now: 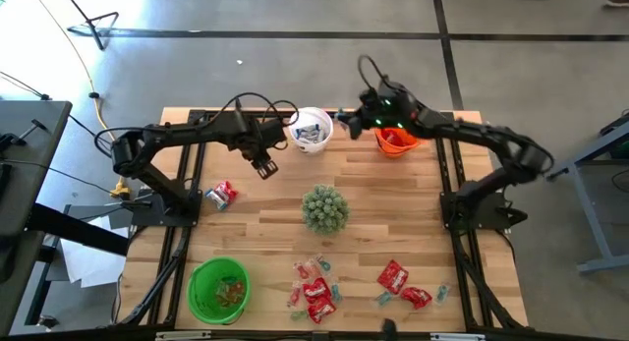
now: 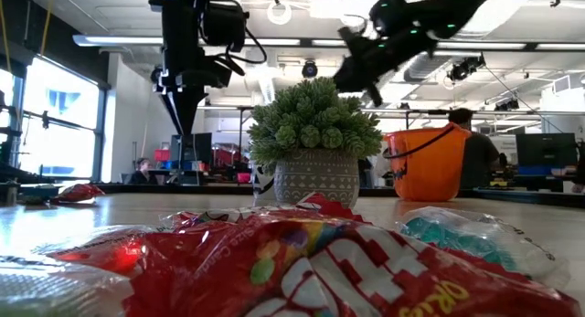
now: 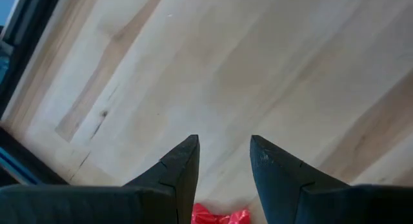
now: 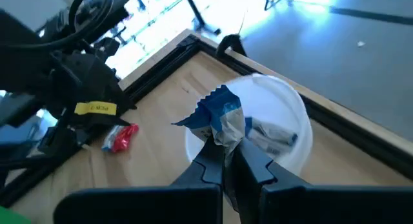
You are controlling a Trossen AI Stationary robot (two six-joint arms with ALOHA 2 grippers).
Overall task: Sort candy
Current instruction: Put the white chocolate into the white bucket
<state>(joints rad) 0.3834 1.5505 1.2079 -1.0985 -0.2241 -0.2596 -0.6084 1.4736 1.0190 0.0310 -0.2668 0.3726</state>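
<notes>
The wooden desk (image 1: 373, 223) carries everything I work with. My two dark arms reach in from its left and right sides toward the far edge.

A green bucket (image 1: 218, 290) sits at the near left corner with small pieces in its bottom. An orange bucket (image 1: 396, 142) stands at the far edge toward the right, and a white bucket (image 1: 312, 130) stands at the far edge near the middle, with blue-and-white sweets already inside. A spiky green plant (image 1: 324, 208) in a patterned pot stands at the desk's centre.

My right pincer (image 4: 227, 154) hangs just right of the white bucket, its fingers pressed together on a light blue-and-white wrapped sweet (image 4: 221, 117), which sticks up from the tips above the bucket's rim.

My left pincer (image 3: 224, 153) hangs just left of the white bucket, above bare wood, with its fingers apart and nothing between them.

Most of the candy (image 1: 316, 290) lies along the near edge: a heap of red packets with a few blue pieces near the middle, and more red packets (image 1: 401, 282) toward the near right corner. One red packet (image 1: 222, 195) lies against a blue-and-white sweet near the left edge.
</notes>
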